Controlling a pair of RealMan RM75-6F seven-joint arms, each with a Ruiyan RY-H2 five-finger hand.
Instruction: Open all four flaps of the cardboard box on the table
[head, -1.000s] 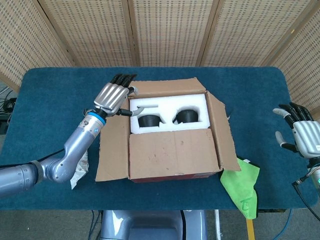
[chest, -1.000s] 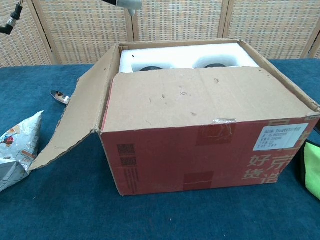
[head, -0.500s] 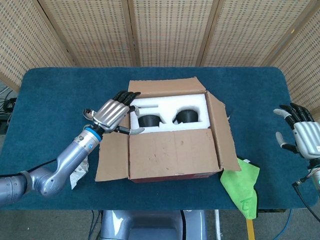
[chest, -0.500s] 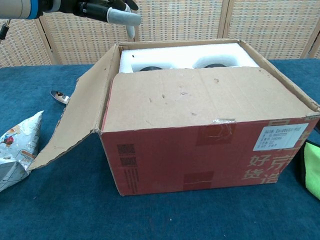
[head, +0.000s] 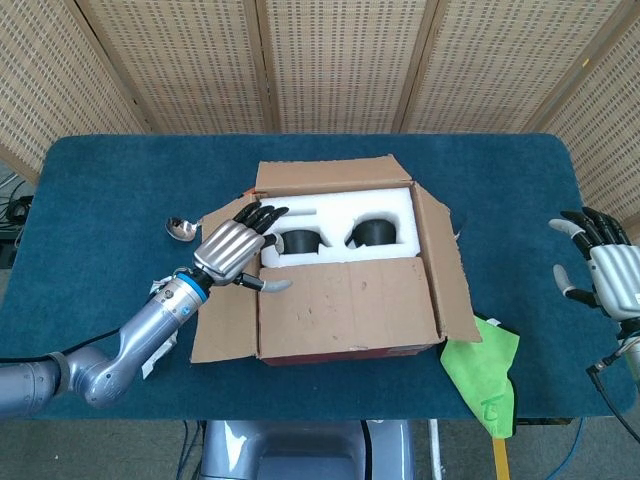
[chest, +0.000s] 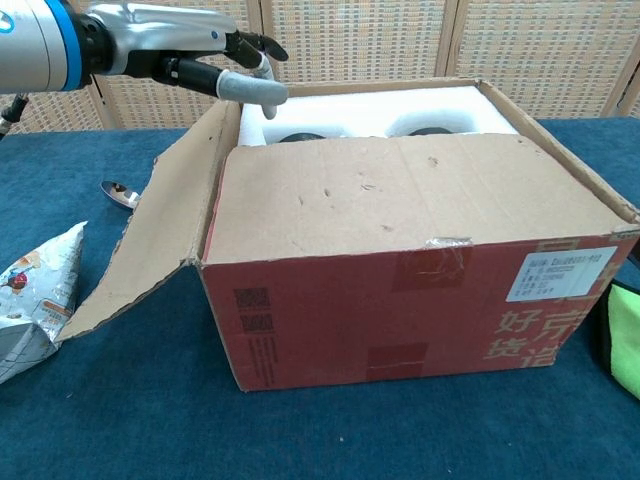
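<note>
So the brown-and-red cardboard box (head: 345, 265) sits mid-surface on the blue cloth, near flap lying across its top. The left hand (head: 232, 251) hovers over the box's left edge, fingers (chest: 250, 88) spread, holding nothing. The right hand (head: 605, 268) is way off right, fingers apart too.

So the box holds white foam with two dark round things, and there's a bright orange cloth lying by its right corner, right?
Not quite: the cloth is bright green, not orange, as the head view shows. The rest holds: the box has white foam with two dark round things in it.
</note>
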